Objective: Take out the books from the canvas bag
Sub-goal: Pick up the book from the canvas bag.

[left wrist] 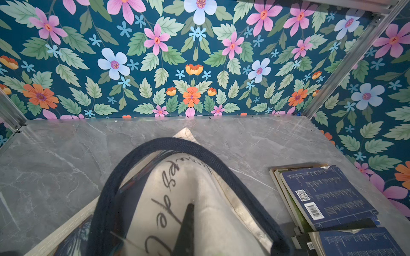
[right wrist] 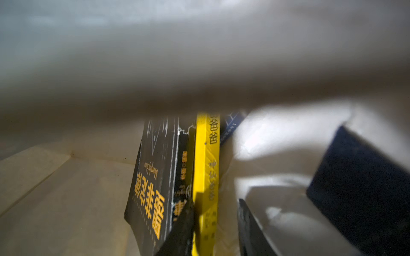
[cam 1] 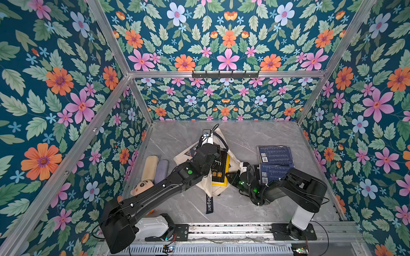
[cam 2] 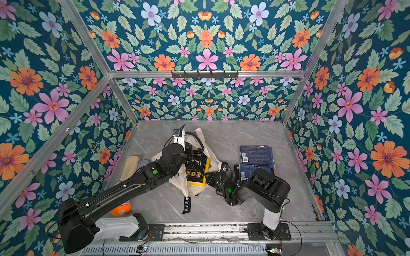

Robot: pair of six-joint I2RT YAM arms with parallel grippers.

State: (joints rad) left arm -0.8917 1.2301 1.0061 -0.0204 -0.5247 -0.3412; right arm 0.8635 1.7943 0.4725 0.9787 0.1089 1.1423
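Left gripper (left wrist: 189, 212) was clamped shut on the canvas bag (cam 1: 205, 187), mid-bench (cam 1: 244, 137). Right gripper (right wrist: 215, 200) sat in the bag mouth, jaws apart, straddling the yellow book (right wrist: 206, 168) beside the black book (right wrist: 153, 177). Two blue books (cam 1: 275, 155) lay near the right edge.

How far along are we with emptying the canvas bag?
Done: at least two blue books lie out on the table. In hand: left gripper pinches the canvas bag up; right gripper, jaws open, straddles the yellow book inside. Left: that yellow book and the black book beside it.
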